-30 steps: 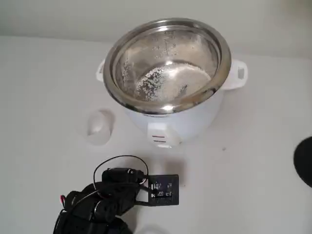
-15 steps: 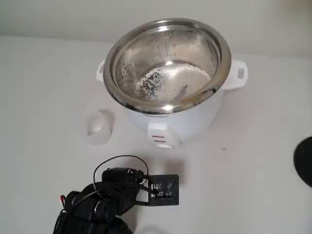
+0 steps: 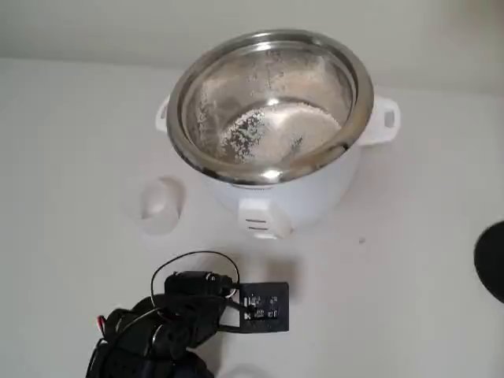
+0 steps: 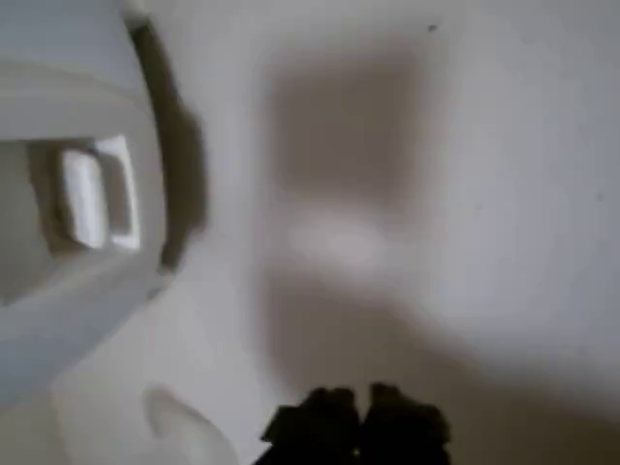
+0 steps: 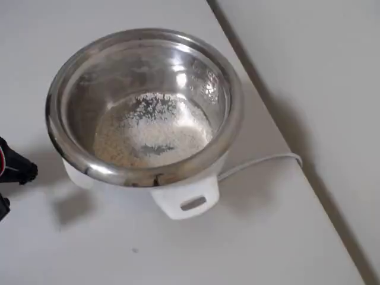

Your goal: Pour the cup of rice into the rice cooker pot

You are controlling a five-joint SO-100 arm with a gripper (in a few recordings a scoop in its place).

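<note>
The rice cooker pot (image 3: pixel 356 118), a shiny steel bowl in a white cooker body, stands at the upper middle of the fixed view, and its rim (image 5: pixel 142 176) shows in the overhead view. A thin layer of rice (image 3: pixel 272 130) covers its bottom, the same rice (image 5: pixel 151 130) seen from above. The small translucent cup (image 3: pixel 161 205) rests on the table left of the cooker, apart from the arm, and looks empty. My black arm (image 3: pixel 181 319) is folded low at the front left. In the blurred wrist view my gripper (image 4: pixel 360 421) is shut on nothing, its fingertips side by side.
The cooker's front switch (image 3: pixel 258 220) faces the arm and shows in the wrist view as a switch (image 4: pixel 89 194) at the left. A white cable (image 5: pixel 261 161) runs from the cooker to the table edge. A dark round object (image 3: pixel 492 260) sits at the right edge.
</note>
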